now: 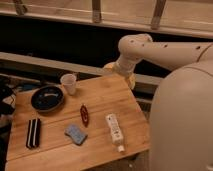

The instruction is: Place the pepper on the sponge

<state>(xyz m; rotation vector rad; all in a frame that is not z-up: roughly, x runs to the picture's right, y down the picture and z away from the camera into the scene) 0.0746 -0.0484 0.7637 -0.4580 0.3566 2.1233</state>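
The pepper, slim, dark red and glossy, lies on the wooden table near its middle. Just in front of it and slightly left, the blue-grey sponge rests flat, with a small gap between the two. My gripper hangs at the end of the white arm over the table's far right corner, well away from the pepper and the sponge. Nothing shows in the gripper.
A white paper cup stands at the back of the table, beside a dark bowl. A black striped block lies at the front left. To the right of the sponge is a white bottle. My white body fills the right side.
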